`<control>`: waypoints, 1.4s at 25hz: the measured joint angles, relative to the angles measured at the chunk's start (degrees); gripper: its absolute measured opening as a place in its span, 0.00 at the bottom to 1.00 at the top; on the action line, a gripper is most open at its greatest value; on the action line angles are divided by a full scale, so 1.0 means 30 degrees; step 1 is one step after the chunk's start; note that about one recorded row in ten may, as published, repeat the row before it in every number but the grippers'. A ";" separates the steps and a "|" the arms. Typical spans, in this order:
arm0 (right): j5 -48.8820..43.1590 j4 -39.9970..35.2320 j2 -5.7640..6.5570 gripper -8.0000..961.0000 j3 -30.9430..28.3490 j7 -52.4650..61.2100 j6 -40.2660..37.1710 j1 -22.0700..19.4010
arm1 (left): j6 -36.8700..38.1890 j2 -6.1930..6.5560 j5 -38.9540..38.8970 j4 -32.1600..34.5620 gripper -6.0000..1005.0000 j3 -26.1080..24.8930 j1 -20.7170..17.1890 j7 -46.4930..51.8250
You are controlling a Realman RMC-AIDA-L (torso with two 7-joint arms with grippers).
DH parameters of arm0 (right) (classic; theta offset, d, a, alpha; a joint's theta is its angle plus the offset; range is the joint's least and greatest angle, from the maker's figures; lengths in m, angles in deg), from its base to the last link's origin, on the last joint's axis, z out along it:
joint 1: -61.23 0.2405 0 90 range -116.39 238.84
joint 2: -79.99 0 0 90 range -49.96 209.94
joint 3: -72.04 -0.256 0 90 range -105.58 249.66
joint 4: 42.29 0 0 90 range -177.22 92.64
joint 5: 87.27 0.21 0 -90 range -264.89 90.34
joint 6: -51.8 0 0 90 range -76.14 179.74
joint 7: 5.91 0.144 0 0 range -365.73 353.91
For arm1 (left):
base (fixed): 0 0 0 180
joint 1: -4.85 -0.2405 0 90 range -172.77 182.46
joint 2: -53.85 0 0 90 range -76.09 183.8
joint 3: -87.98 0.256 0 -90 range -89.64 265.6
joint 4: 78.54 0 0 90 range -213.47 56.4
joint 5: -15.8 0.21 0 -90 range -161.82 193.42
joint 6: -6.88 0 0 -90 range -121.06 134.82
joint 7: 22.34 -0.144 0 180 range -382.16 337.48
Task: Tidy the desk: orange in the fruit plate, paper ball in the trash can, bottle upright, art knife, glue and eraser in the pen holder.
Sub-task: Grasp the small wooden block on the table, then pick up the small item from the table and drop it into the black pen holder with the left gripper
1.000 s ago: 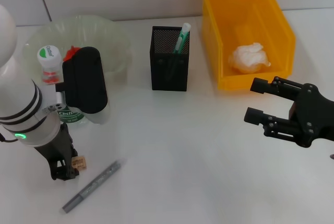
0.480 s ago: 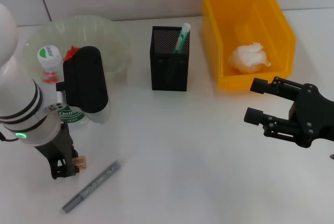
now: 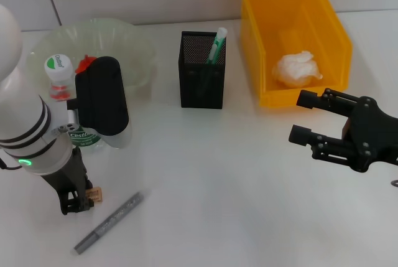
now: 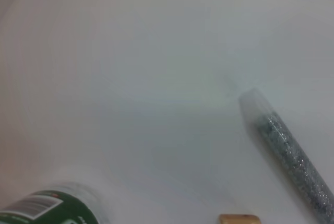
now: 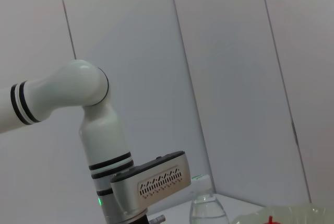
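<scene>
1. The left gripper [image 3: 78, 201] is low over the white table [image 3: 211, 180], at the near left. Its fingers are down around a small tan eraser [image 3: 94, 193]. They look closed on it, but the arm hides part of them, so this is not sure.
2. In the left wrist view the eraser [image 4: 238, 219] only peeks in at the edge, with the glitter glue tube [image 4: 292, 153] lying close by.
3. In the head view the glue tube [image 3: 110, 221] lies flat on the table just beside the left gripper.
4. The bottle [image 3: 62, 86] stands upright next to the clear fruit plate [image 3: 134, 43]. Something red shows in the plate behind the arm.
5. The black mesh pen holder [image 3: 202, 80] stands in the middle at the back. A green and white stick [image 3: 217, 44] pokes out of it.
6. The paper ball [image 3: 297, 68] lies inside the yellow bin [image 3: 329, 24].
7. The right gripper [image 3: 301, 117] hangs above the table on the right, near the front of the bin. Its fingers are spread apart and hold nothing.
</scene>
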 joint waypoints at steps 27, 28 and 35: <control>-0.0010 0.0000 -0.0001 0.76 0.0000 0.0001 0.0396 0.0395 | -0.0093 -0.0014 -0.0048 0.0076 0.29 -0.0210 -0.0020 -0.0001; -0.0019 0.0000 0.0000 0.76 0.0000 0.0001 0.0440 0.0409 | -0.0101 -0.0006 -0.0582 0.0280 0.29 -0.0454 -0.0026 -0.0145; -0.0046 -0.0001 -0.0001 0.76 -0.0001 0.0000 0.0544 0.0411 | -0.0114 0.0030 -0.1677 0.0849 0.29 -0.0861 0.0001 -0.0449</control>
